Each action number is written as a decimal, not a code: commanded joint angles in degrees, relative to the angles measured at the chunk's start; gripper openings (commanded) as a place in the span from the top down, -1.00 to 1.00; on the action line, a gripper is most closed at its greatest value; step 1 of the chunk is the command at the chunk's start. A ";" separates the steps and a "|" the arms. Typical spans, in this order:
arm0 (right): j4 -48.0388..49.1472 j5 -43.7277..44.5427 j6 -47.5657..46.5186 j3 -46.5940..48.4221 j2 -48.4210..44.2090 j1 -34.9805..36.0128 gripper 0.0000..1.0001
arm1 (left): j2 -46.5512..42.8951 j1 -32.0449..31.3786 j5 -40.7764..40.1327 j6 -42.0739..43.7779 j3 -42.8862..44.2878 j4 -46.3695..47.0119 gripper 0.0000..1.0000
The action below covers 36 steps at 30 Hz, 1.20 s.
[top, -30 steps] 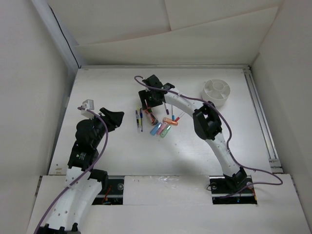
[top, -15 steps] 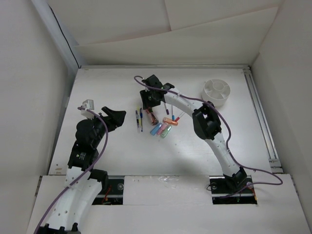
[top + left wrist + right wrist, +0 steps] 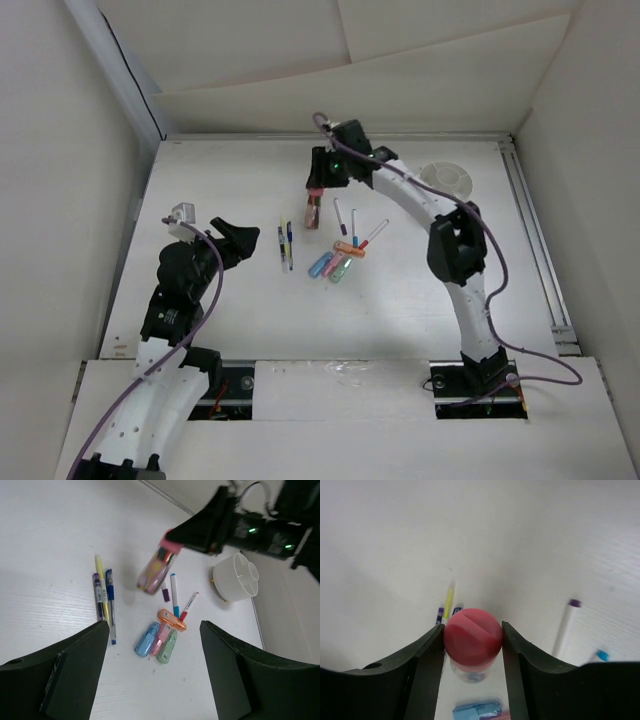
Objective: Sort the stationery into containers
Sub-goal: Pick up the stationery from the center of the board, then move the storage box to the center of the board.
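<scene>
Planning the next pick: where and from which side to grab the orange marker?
Mid-barrel of the orange marker, straight down from above, closing across its narrow width. It lies flat and seems to rest crosswise on the ends of the pink marker and green marker, so it is topmost and side approaches look blocked. Open narrowly: the red-capped thin marker ends close by.

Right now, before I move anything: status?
Right jaws shut on pink-capped tube, held above the table. Left jaws open, empty. Markers and pens loose on table; white cup to the right, nothing seen blocking.
</scene>
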 commanded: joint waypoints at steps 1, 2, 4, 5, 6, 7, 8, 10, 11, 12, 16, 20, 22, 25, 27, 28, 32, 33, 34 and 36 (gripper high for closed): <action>9.57 -1.96 3.48 -1.23 -11.77 -6.32 0.60 | -0.13 0.37 1.33 0.01 0.26 2.44 -0.41; 10.62 -1.96 5.05 -3.41 -14.75 -8.08 0.60 | -0.13 0.37 1.33 0.01 0.26 2.44 -0.41; 13.18 -1.96 6.90 -5.36 -17.14 -13.60 0.60 | -0.13 0.37 1.95 0.01 0.26 2.44 -0.41; 13.70 -1.96 7.78 -7.11 -18.20 -15.46 0.63 | -0.13 0.37 1.95 0.01 0.26 2.96 -0.41; 15.10 -1.44 9.01 -8.26 -20.29 -17.22 0.63 | -0.13 0.37 2.47 0.01 0.26 2.96 -0.41; 15.81 0.83 9.63 -9.31 -21.36 -20.63 0.63 | -0.13 0.37 3.00 0.01 0.26 2.96 -0.41; 17.04 3.11 10.42 -11.33 -23.28 -22.32 0.63 | 0.39 0.37 3.00 0.01 0.26 2.96 -0.41; 17.66 4.18 11.48 -12.66 -24.70 -25.66 0.63 | 0.40 0.37 3.61 0.01 0.26 3.58 -0.41; 17.66 5.67 11.48 -12.66 -25.32 -28.72 0.63 | 1.01 0.37 3.62 0.01 0.26 3.58 -0.41; 17.66 6.90 12.26 -13.97 -26.46 -30.14 0.63 | 1.01 0.37 3.62 0.01 0.26 4.19 -0.41; 17.66 19.20 12.80 -17.22 -29.19 -34.54 0.63 | 2.07 0.37 4.76 0.01 0.26 5.24 -0.41; 19.16 24.75 10.35 -17.76 -29.29 -36.31 0.63 | 3.12 0.37 5.38 0.01 0.26 5.86 -0.41; 19.16 27.65 9.29 -17.24 -28.76 -36.31 0.63 | 3.12 0.37 5.38 0.01 0.26 5.86 -0.41; 19.16 30.81 7.88 -18.90 -28.75 -35.61 0.63 | 3.12 0.37 5.38 0.01 -0.27 5.86 -0.41; 20.64 32.40 6.56 -21.53 -29.45 -35.08 0.65 | 3.12 0.37 5.38 0.01 -0.27 5.86 -0.41; 20.65 33.53 6.56 -22.50 -29.98 -34.56 0.65 | 3.12 0.37 5.38 0.01 -0.27 5.86 -0.41; 21.88 36.09 5.94 -26.37 -30.51 -33.32 0.65 | 3.65 0.37 5.38 0.01 -0.27 5.86 -0.41; 21.88 36.62 5.94 -27.42 -31.03 -32.62 0.65 | 3.65 0.37 5.38 0.01 -0.27 5.86 -0.41; 21.88 37.23 5.94 -27.43 -31.04 -32.62 0.65 | 3.65 0.37 5.38 0.01 -0.27 5.86 -0.41; 22.50 39.25 5.94 -29.53 -31.04 -30.96 0.65 | 3.65 0.37 5.38 0.01 -0.27 5.86 -0.41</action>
